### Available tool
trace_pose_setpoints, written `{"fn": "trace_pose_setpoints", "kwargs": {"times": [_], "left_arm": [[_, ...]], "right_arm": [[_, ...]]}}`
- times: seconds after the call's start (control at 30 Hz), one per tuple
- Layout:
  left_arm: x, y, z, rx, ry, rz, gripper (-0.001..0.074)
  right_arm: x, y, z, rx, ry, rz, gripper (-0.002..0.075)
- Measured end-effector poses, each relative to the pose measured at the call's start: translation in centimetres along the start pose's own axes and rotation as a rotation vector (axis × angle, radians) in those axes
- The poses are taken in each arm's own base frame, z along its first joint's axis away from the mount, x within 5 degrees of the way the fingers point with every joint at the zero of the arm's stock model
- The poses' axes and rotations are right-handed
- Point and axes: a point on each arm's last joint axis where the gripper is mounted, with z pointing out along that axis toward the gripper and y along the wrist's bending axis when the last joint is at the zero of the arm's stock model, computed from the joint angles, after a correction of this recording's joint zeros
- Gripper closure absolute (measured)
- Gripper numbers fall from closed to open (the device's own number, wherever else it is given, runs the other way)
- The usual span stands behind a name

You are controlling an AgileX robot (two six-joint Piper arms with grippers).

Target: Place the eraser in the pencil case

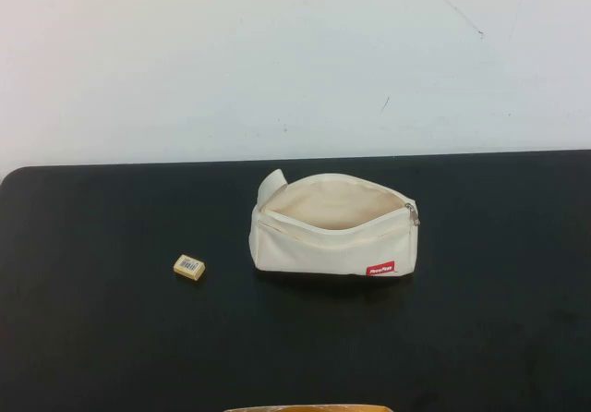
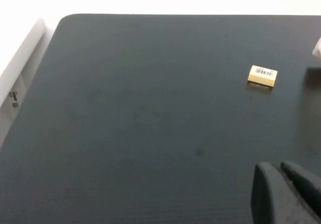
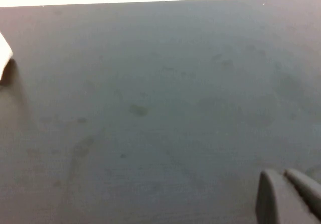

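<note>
Eraser (image 1: pixel 189 267): flat on the table (image 1: pixel 92 338), left of the case (image 1: pixel 332 227), apart.
Case: unzipped, mouth up.
Left gripper (image 2: pixel 287 194): raised, fingers together.
Right gripper (image 3: pixel 288 196): parked, fingers together.
Advice: spread fingers, descend squarely over eraser.

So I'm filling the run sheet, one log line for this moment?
eraser: on table, left of pencil case | case: unzipped | left tool: away, empty | right tool: parked
</note>
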Motion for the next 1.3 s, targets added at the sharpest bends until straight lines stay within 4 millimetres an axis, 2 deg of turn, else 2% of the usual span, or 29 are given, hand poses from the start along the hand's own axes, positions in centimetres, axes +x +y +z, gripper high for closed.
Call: {"fn": "trace_pose_setpoints", "kwargs": {"times": [1.03,1.17,1.3], "left_arm": [[0.0,0.0,0.0,-0.002,-0.003,0.003,0.0736],[-0.4,0.1,0.1,-0.006,-0.054,0.008,0.0736],[-1.9,0.1,-0.2,-0.014,-0.223,0.01,0.0736]], "right_arm": [[0.0,0.0,0.0,0.0,0.0,0.0,0.0727],[0.0,0.0,0.0,0.0,0.0,0.0,0.0727],[0.0,0.0,0.0,0.0,0.0,0.0,0.0727]]}}
